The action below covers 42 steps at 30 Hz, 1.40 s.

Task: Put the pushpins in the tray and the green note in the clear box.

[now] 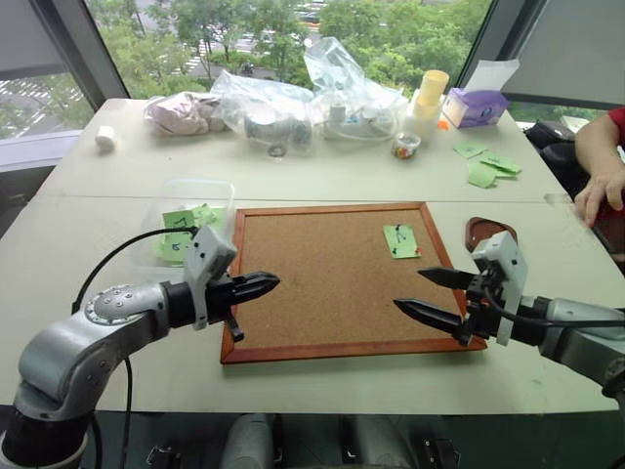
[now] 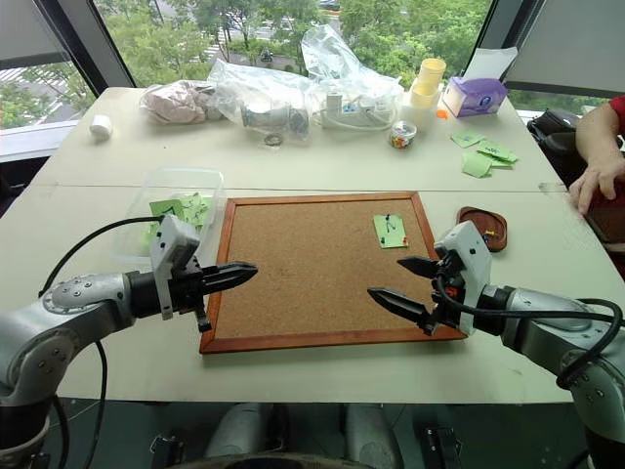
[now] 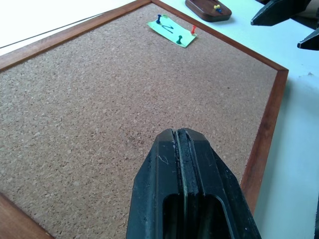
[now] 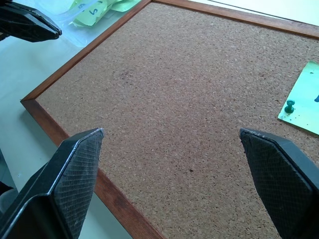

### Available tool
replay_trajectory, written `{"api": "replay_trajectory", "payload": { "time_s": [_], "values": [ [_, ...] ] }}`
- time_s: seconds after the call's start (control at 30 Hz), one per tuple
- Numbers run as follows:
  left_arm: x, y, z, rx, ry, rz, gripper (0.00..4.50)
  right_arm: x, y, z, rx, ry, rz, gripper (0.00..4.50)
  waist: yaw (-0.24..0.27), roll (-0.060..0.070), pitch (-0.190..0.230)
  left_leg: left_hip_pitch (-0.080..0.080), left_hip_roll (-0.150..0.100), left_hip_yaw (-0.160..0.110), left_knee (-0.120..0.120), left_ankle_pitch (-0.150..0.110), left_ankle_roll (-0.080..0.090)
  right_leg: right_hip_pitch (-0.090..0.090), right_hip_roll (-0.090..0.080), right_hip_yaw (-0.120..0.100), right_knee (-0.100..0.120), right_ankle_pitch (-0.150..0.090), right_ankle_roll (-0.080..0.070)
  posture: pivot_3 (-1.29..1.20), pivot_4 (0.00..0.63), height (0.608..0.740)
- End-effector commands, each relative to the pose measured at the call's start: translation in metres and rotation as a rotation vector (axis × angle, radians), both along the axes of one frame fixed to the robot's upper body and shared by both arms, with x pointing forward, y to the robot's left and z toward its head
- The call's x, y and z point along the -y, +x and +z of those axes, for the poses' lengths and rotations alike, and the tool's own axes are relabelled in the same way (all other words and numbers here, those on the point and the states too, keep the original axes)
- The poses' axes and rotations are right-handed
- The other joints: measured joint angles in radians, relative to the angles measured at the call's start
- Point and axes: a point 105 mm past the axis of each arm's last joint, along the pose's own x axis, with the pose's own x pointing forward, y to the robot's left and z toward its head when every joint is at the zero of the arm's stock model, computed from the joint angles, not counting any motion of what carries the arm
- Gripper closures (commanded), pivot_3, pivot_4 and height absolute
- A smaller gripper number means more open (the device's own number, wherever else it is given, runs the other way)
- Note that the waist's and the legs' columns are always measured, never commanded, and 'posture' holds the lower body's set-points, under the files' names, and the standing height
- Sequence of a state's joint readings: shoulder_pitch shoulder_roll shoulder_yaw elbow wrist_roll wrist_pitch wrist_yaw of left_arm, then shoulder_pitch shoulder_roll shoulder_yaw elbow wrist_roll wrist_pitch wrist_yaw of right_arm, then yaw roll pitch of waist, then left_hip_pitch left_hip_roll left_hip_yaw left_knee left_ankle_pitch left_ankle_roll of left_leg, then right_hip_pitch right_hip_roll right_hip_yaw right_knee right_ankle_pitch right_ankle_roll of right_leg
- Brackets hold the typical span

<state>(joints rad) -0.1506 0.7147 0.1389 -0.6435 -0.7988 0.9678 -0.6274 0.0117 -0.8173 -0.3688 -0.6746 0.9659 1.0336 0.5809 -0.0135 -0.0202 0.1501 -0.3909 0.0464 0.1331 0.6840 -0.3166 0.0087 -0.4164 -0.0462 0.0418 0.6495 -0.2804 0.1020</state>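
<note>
Spanning the whole scene: a pale table (image 1: pixel 117 381) carries everything, with clear plastic bags (image 1: pixel 293 98) and a purple tissue box (image 1: pixel 477 106) along its far edge.
Corkboard: the wood-framed corkboard (image 1: pixel 332 283) lies flat at the middle of the table, between the two arms.
Clear box: the clear box (image 1: pixel 223 191) sits just beside the corkboard's far left corner and holds several green notes.
Left gripper: the left gripper (image 1: pixel 262 284) hovers over the corkboard's left edge, its jaws pressed together on nothing.
Right gripper: the right gripper (image 1: pixel 422 291) hovers over the near right part of the corkboard, jaws spread wide and empty.
Person: a hand (image 1: pixel 598 191) rests on the table's right edge.
Tray: the tray (image 2: pixel 482 227) lies just off the corkboard's right edge, with pins already inside.
Green note: the green note (image 1: pixel 400 240) is fixed to the far right part of the corkboard.
Pushpins: three pushpins (image 3: pixel 178 42) stand in the green note, one blue, one red, one green.
</note>
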Motion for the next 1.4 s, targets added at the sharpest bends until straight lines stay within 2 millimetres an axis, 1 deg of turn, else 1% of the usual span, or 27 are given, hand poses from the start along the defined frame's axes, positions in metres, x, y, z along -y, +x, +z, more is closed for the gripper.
{"api": "replay_trajectory", "payload": {
  "time_s": [0.03,0.37,0.43,0.53,0.63,0.73,0.8,0.87,0.9,0.97,1.03,1.07,1.13,1.2,1.23,1.37,1.4],
  "values": [
    [-0.003,-0.001,0.010,0.041,-0.004,0.007,4.49,-0.004,-0.003,0.009,0.049,-0.010,0.020,0.00,0.000,0.000,0.000,0.000,0.000,0.000,0.000,0.000,0.000,0.000,0.000,0.000,0.000,0.000,0.000,0.00,0.150,0.735],
    [0.000,-0.002,0.010,0.024,-0.004,-0.018,4.49,-0.005,-0.001,0.008,0.055,-0.016,0.005,0.00,0.000,0.000,0.000,0.000,0.000,0.000,0.000,0.000,0.000,0.000,0.000,0.000,0.000,0.000,0.000,0.00,0.150,0.735],
    [0.001,0.004,0.011,0.053,0.028,-0.004,4.49,-0.004,0.001,0.008,0.052,-0.014,-0.001,0.00,0.001,0.000,0.000,0.000,0.000,0.000,0.000,0.000,0.000,0.000,0.000,0.000,0.000,-0.001,-0.001,0.00,0.150,0.735],
    [-0.001,0.011,0.020,0.082,0.002,0.023,4.49,-0.003,0.006,0.009,0.053,-0.014,-0.010,0.00,0.001,0.000,0.000,0.000,0.000,0.000,0.000,0.000,0.000,0.000,0.000,0.000,0.000,-0.001,-0.002,0.00,0.150,0.735],
    [0.000,0.011,0.025,0.096,0.023,-0.002,4.49,-0.003,0.010,0.014,0.079,-0.001,-0.023,0.00,0.001,0.000,0.000,0.000,0.000,0.000,0.000,0.000,-0.001,0.000,0.000,0.000,0.000,-0.001,-0.002,0.00,0.150,0.735],
    [0.006,0.015,0.029,0.125,0.059,-0.035,4.49,0.000,0.016,0.016,0.103,-0.013,-0.048,0.00,0.001,0.000,0.000,0.000,0.000,0.000,0.000,0.001,-0.002,0.000,0.000,0.000,0.000,0.000,0.000,0.00,0.150,0.735],
    [0.014,0.024,0.031,0.162,0.123,-0.079,4.49,0.001,0.027,0.019,0.133,-0.030,-0.072,0.00,0.001,0.000,0.000,0.000,0.000,0.000,0.000,0.001,-0.002,0.000,0.000,0.000,0.000,0.000,0.000,0.00,0.150,0.735],
    [0.018,0.035,0.021,0.167,0.216,-0.106,4.49,0.004,0.044,0.021,0.173,-0.054,-0.119,0.00,0.001,-0.001,0.000,0.000,-0.002,0.000,0.000,0.001,-0.002,0.000,0.000,0.000,0.000,-0.001,-0.003,0.00,0.150,0.735],
    [0.020,0.037,0.015,0.147,0.243,-0.126,4.49,0.009,0.055,0.020,0.196,-0.083,-0.161,0.00,0.001,-0.001,0.000,0.000,-0.002,0.000,0.001,0.001,-0.002,0.001,0.000,0.000,-0.001,-0.001,-0.003,0.00,0.150,0.735],
    [0.023,0.038,0.001,0.111,0.271,-0.156,4.49,0.016,0.071,0.015,0.203,-0.094,-0.220,0.00,-0.003,0.000,0.000,0.000,-0.004,0.000,0.001,0.001,-0.002,0.001,0.000,0.001,-0.001,-0.001,-0.003,0.00,0.150,0.735],
    [0.024,0.039,-0.018,0.066,0.269,-0.172,4.49,0.017,0.084,0.014,0.216,-0.090,-0.248,0.00,-0.003,0.000,0.000,-0.001,-0.003,0.001,0.000,0.002,-0.004,-0.002,0.001,0.001,-0.001,0.000,0.000,0.00,0.150,0.735],
    [0.024,0.039,-0.027,0.054,0.278,-0.182,4.49,0.016,0.089,0.014,0.222,-0.088,-0.250,0.00,-0.003,0.000,0.000,-0.002,-0.003,0.001,-0.001,0.002,-0.004,-0.003,0.001,0.001,-0.001,0.000,0.000,0.00,0.150,0.735],
    [0.024,0.039,-0.039,0.052,0.301,-0.203,4.49,0.015,0.095,0.013,0.228,-0.087,-0.247,0.00,-0.001,0.000,0.000,-0.006,-0.002,0.002,-0.001,0.003,-0.004,-0.008,0.001,0.001,0.000,0.000,0.000,0.00,0.150,0.735],
    [0.024,0.041,-0.056,0.045,0.334,-0.211,4.49,0.013,0.105,0.007,0.229,-0.091,-0.251,0.00,0.000,0.000,0.000,-0.011,0.000,0.001,0.000,0.003,-0.005,-0.013,0.002,0.000,0.001,0.000,0.001,0.00,0.150,0.735],
    [0.023,0.042,-0.061,0.042,0.350,-0.214,4.49,0.012,0.109,0.005,0.229,-0.091,-0.252,0.00,0.001,0.000,0.000,-0.012,0.000,0.001,0.001,0.003,-0.005,-0.013,0.001,0.000,0.001,0.000,0.001,0.00,0.150,0.735],
    [0.020,0.045,-0.068,0.031,0.381,-0.208,4.49,0.011,0.116,0.001,0.229,-0.089,-0.246,0.00,0.006,0.000,0.000,-0.011,-0.001,0.001,0.003,0.003,-0.005,-0.010,0.000,0.000,0.001,0.000,0.001,0.00,0.150,0.735],
    [0.018,0.045,-0.072,0.027,0.404,-0.206,4.49,0.012,0.121,-0.003,0.220,-0.092,-0.251,0.00,0.006,0.000,0.000,-0.011,-0.002,0.001,0.003,0.003,-0.004,-0.010,0.000,0.000,0.001,0.000,0.001,0.00,0.150,0.735]
  ]
}}
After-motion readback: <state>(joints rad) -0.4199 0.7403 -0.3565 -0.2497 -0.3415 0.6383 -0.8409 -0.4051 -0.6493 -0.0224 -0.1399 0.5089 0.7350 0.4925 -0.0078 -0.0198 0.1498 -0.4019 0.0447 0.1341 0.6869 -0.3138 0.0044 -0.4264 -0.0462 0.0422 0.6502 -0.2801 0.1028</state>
